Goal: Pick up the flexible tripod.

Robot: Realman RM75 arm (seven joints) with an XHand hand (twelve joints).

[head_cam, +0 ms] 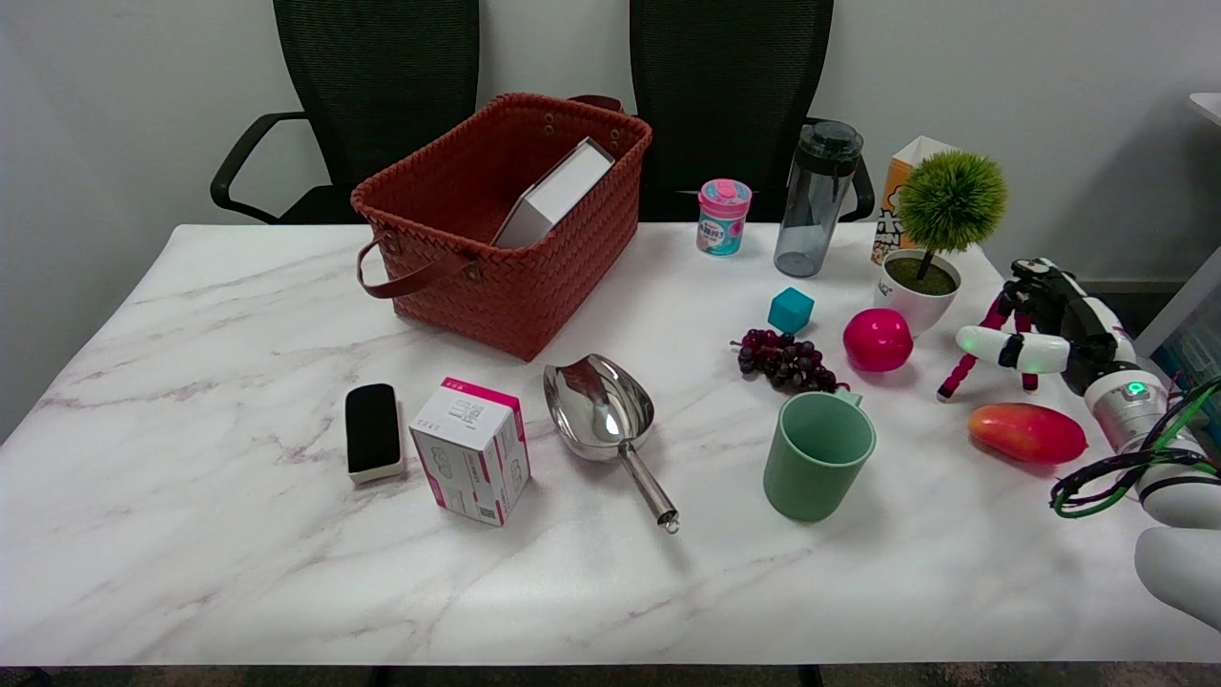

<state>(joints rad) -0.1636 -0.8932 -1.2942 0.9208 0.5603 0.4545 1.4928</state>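
Note:
The flexible tripod (988, 325) has pink-and-black segmented legs and stands at the table's right edge, right of the white plant pot. Two of its feet reach down to the tabletop. My right hand (1054, 320) comes in from the lower right and wraps around the tripod's top. The dark fingers (1047, 284) curl over the tripod's head and hide it. The white thumb (1011, 350) crosses in front of the legs. The hand holds the tripod.
A red-orange mango (1026, 432) lies just in front of the tripod. A pink ball (878, 340), potted plant (930, 246), grapes (787, 360) and green cup (818, 455) sit to its left. A woven basket (506, 219), scoop (606, 415) and boxes lie further left.

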